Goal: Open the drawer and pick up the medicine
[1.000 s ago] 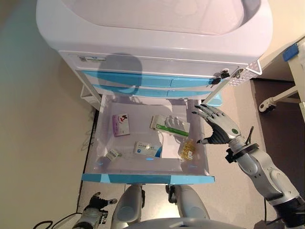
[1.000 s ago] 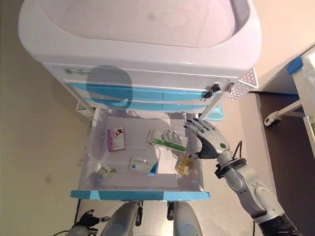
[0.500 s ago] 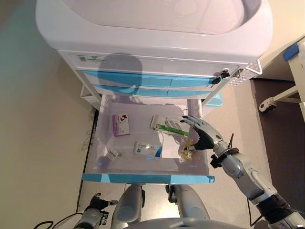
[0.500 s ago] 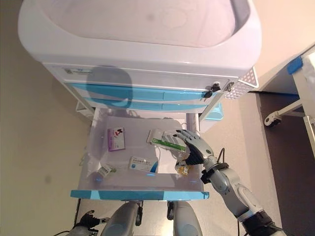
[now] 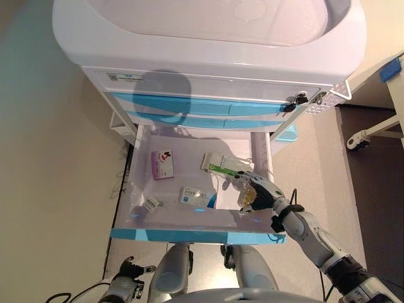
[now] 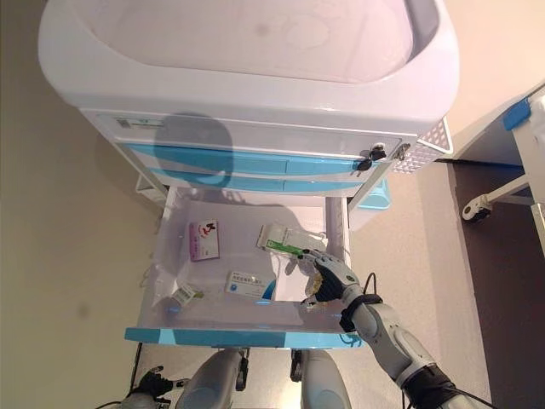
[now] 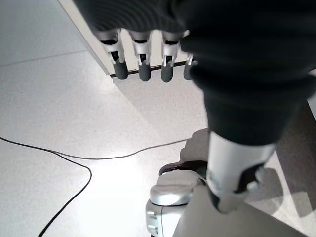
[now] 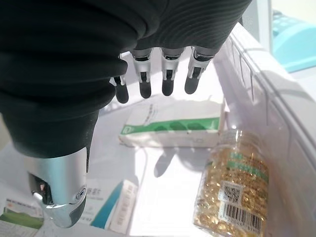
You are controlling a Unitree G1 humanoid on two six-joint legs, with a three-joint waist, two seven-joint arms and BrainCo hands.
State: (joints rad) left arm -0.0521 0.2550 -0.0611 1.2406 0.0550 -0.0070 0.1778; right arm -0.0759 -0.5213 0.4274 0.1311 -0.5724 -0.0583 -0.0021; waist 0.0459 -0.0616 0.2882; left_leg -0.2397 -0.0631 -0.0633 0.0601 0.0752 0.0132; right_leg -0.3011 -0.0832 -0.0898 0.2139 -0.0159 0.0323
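The cart's lowest drawer (image 5: 196,235) stands pulled out. Inside lie a pink box (image 5: 162,164), a green-and-white box (image 5: 222,166), a blue-and-white box (image 5: 194,197), a small vial (image 5: 150,203) and a clear bottle of yellow capsules (image 8: 232,190). My right hand (image 5: 257,189) is inside the drawer at its right side, open, just over the capsule bottle (image 5: 247,199); its fingers (image 8: 168,79) stretch straight toward the green-and-white box (image 8: 173,129) and hold nothing. My left hand (image 5: 128,276) hangs low by the floor, open, its fingers (image 7: 143,69) straight.
The white cart (image 5: 208,57) has two shut blue drawers (image 5: 202,107) above the open one, with keys (image 5: 295,101) at the right. A blue bin (image 5: 287,131) sits behind the drawer's right wall. A wheeled frame (image 5: 361,137) stands to the right.
My right hand has come from outside the drawer's right wall into the drawer and lowered over the capsule bottle. The boxes have not moved.
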